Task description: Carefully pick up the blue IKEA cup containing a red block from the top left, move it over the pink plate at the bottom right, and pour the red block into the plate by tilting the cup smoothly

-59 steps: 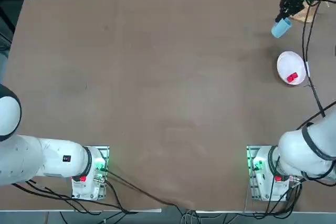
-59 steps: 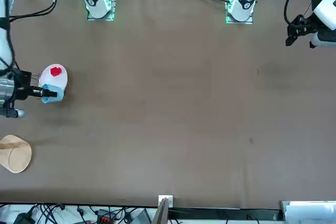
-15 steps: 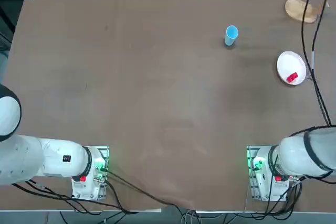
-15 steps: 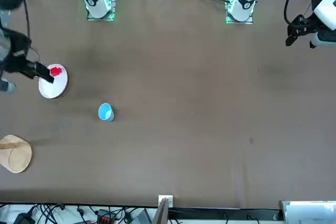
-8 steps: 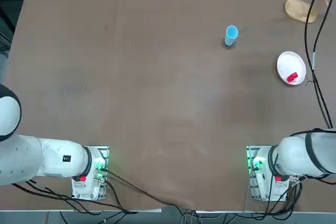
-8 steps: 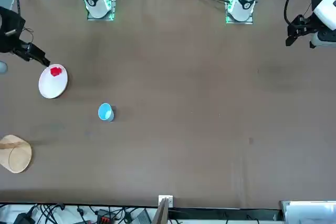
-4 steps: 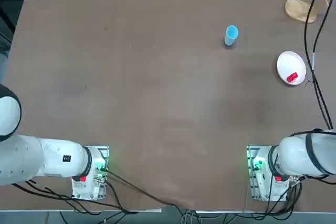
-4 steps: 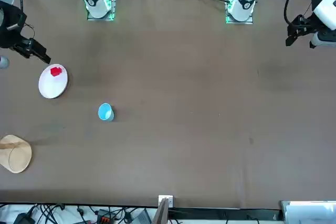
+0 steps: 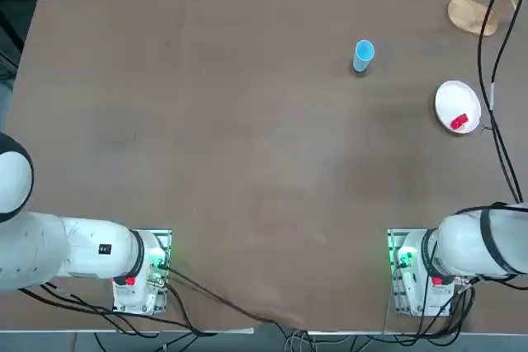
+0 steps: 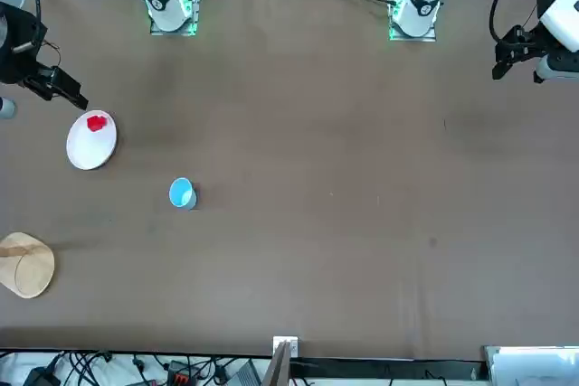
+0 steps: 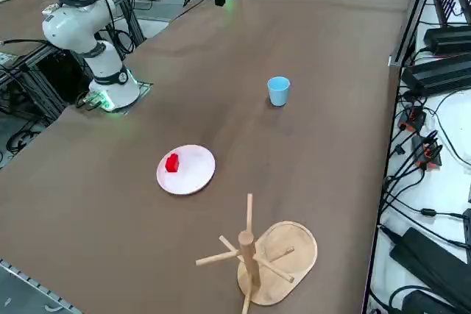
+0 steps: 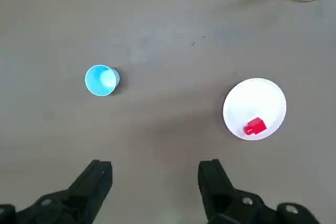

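The blue IKEA cup (image 9: 363,54) stands upright on the brown table, alone; its inside shows only blue in the right wrist view (image 12: 102,80). The red block (image 9: 459,122) lies on the pink plate (image 9: 454,96), near its rim, as the right side view also shows: block (image 11: 172,162), plate (image 11: 193,174). My right gripper (image 12: 155,182) hangs high above the table, open and holding nothing, with cup and plate (image 12: 262,100) both below it. In the front view the gripper (image 10: 72,97) sits just off the plate (image 10: 90,149), on the robot's side of it.
A tan wooden mug stand (image 11: 254,255) with pegs sits on its oval base at the table's far right corner (image 9: 473,16). Black cables (image 9: 487,80) hang past the plate along the right edge. The arms' bases (image 9: 412,274) stand at the near edge.
The cup, earlier held tilted beside the plate, now stands free on the table further left. The gripper has let go and drawn back off the plate; over the last second it hardly moved.
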`<state>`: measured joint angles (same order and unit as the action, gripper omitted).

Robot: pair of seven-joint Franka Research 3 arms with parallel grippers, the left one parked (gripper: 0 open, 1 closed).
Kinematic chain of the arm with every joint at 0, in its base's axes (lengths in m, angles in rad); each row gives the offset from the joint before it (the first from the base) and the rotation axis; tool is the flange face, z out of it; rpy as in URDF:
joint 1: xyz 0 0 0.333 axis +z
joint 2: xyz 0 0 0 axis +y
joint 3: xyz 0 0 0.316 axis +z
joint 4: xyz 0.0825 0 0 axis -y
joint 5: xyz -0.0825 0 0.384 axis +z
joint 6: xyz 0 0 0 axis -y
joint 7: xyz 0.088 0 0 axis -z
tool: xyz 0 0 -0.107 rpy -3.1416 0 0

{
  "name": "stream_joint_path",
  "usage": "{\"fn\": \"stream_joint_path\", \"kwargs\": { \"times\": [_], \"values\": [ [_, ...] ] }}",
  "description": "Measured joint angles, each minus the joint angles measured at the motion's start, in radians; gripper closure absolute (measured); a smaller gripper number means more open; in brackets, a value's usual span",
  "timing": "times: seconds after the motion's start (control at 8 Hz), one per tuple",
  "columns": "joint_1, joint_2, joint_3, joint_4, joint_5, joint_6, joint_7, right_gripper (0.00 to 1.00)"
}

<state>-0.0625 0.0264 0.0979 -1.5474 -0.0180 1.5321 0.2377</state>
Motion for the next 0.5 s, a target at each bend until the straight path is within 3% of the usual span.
{"fn": "stream_joint_path", "kwargs": {
  "times": [0.5],
  "values": [
    [0.0, 0.0, -0.001, -0.002, 0.0, -0.001, 0.004, 0.0]
  ]
}}
